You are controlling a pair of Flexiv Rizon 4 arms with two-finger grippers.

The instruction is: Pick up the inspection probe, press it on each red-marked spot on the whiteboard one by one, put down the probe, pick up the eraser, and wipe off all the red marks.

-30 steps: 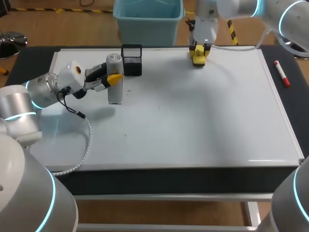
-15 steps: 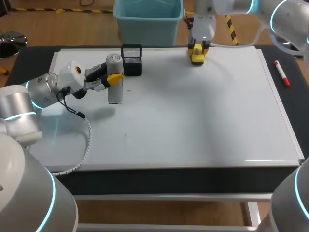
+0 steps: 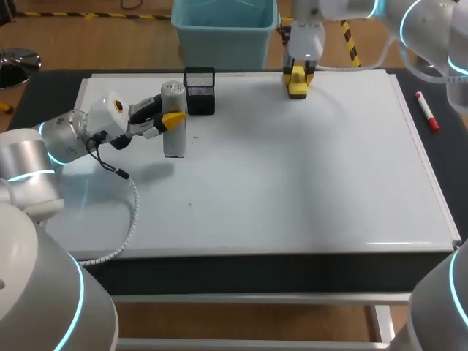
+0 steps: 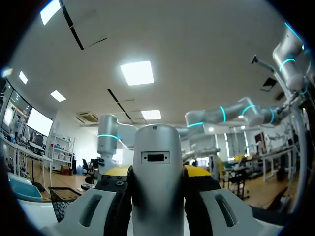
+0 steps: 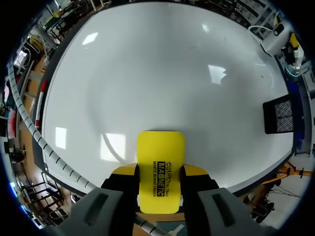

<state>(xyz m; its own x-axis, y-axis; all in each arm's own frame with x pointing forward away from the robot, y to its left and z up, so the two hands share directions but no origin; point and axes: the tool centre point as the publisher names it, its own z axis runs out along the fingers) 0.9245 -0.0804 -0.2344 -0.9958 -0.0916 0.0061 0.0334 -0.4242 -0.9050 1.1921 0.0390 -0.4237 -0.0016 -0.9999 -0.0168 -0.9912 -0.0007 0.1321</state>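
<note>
The left hand gripped the upright probe over the whiteboard's left part, just beside a black mesh basket. The right wrist view showed more: the right hand clamped the yellow eraser by its sides near the board's far edge, and the basket's inside showed only mesh. A red marker lay on the table.

L arm horiz., jaws clamp probe; R arm vert., jaws clamp eraser.
</note>
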